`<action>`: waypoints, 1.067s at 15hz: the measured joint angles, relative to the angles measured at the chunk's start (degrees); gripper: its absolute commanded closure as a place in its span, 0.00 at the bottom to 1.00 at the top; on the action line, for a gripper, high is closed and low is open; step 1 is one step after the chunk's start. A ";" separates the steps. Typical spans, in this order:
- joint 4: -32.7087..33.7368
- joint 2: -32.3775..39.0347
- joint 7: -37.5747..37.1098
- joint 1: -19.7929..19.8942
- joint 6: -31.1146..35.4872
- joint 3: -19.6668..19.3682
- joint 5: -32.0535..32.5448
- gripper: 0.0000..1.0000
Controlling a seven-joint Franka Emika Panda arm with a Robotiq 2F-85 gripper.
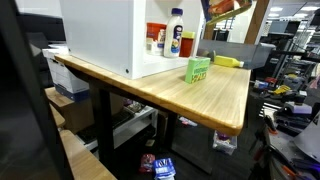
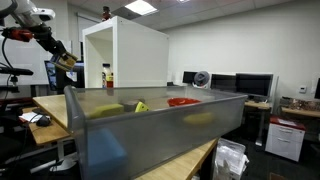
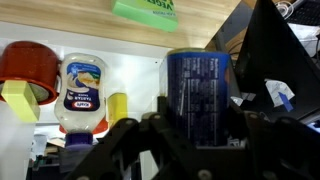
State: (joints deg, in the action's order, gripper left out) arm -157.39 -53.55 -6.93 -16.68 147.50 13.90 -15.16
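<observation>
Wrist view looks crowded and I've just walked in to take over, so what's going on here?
The robot arm holds a blue can between its jaws, which look closed on its sides. It is held up off the table, facing the open white cabinet. Inside the cabinet stand a white squeeze bottle and a red container. A green box sits on the wooden table just outside.

you're looking at a dark blue can (image 3: 205, 90) with white print, a black hand (image 3: 203, 112), a lime green box (image 3: 145, 10), a white bottle (image 3: 85, 90) with a blue and yellow label, a red container (image 3: 30, 62), and a pale wood-grain surface (image 3: 60, 20).
</observation>
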 measured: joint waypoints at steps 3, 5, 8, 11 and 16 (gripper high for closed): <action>-0.39 -0.01 -1.54 0.65 1.59 1.20 0.24 0.70; -0.59 -0.01 -2.18 1.36 2.48 1.99 0.69 0.70; -0.77 -0.01 -2.85 2.36 3.99 2.84 1.70 0.70; -1.01 -0.01 -3.53 2.98 5.67 3.41 2.20 0.70; -1.22 -0.01 -5.35 3.07 7.71 3.68 2.20 0.70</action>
State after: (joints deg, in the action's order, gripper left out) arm -158.62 -53.56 -12.28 -13.60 155.21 17.59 -12.96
